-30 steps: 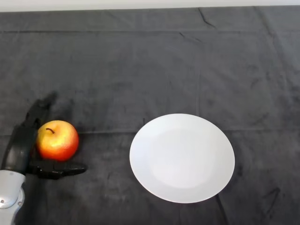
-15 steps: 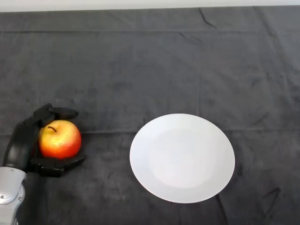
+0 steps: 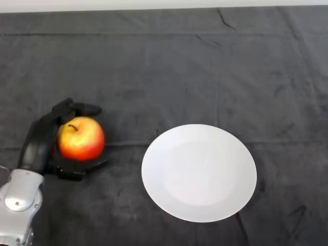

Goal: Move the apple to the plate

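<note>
While the apple [image 3: 81,139] sits cupped in the left hand [image 3: 43,146], fingers curled over its far side and thumb under its near side, it is over the dark-clothed bench [image 3: 169,72] at the left, well apart from the white plate [image 3: 199,172]. I'd judge the hold looks deep: the fingers and thumb reach well along a round, smooth fruit, though a quick sideways swing could let it roll out onto the cloth. Coming in low, it might also clip the plate's rim and shove the plate along.
</note>
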You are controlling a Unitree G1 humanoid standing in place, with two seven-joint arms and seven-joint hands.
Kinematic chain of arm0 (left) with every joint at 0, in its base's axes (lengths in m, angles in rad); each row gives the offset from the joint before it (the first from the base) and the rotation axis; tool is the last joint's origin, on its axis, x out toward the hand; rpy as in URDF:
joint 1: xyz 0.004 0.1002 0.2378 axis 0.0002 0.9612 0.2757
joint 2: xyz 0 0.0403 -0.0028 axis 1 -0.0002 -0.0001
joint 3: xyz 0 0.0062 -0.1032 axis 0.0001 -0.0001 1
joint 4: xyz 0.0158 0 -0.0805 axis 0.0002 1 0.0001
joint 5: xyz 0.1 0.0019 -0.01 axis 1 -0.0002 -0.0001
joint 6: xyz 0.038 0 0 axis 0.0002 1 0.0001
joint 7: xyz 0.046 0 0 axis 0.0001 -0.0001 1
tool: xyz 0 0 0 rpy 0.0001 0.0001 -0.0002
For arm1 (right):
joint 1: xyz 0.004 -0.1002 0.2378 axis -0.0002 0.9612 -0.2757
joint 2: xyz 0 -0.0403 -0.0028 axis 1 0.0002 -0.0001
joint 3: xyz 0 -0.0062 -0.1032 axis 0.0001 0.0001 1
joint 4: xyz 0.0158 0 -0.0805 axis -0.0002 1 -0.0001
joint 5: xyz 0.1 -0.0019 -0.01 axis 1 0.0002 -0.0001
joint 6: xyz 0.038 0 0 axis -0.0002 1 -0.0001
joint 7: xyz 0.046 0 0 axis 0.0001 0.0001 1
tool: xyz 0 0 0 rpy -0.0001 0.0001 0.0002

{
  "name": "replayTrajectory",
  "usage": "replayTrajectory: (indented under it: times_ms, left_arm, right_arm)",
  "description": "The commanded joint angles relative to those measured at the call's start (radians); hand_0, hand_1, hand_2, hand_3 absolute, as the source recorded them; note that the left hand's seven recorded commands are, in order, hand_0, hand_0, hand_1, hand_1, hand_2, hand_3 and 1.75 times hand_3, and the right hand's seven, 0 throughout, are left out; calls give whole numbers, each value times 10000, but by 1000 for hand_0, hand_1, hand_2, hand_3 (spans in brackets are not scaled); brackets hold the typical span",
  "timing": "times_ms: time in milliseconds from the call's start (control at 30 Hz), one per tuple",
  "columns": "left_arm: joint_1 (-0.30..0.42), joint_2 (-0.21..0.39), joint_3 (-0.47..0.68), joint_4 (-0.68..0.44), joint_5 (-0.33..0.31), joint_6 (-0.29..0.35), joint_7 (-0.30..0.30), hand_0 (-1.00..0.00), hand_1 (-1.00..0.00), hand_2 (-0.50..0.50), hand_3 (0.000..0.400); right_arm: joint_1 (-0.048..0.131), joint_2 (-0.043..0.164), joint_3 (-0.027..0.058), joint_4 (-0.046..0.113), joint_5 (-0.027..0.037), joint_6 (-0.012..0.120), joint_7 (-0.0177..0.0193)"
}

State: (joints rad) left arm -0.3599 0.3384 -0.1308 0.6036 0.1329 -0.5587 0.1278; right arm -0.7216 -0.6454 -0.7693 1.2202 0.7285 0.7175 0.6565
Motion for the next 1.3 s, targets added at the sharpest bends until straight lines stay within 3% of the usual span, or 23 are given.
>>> replayTrajectory:
  times_ms: [33,367,700,1300]
  left_arm:
    - [470,-71,-197,-561,235,-219,299,-1000,-1000,0,400]
    - [457,-423,-1597,-1209,877,-356,1434,-1000,-1000,0,400]
    - [200,-505,-3050,-1139,916,-436,1996,-1000,-1000,0,400]
    - [-278,-350,-4790,-802,534,-662,2188,-1000,-1000,0,400]
  right_arm:
    - [-51,-118,-150,-222,194,-52,-58]
    - [-43,-111,-149,-242,201,-51,-69]
    - [-42,-112,-149,-245,206,-48,-74]
    - [-50,-122,-149,-226,214,-40,-71]
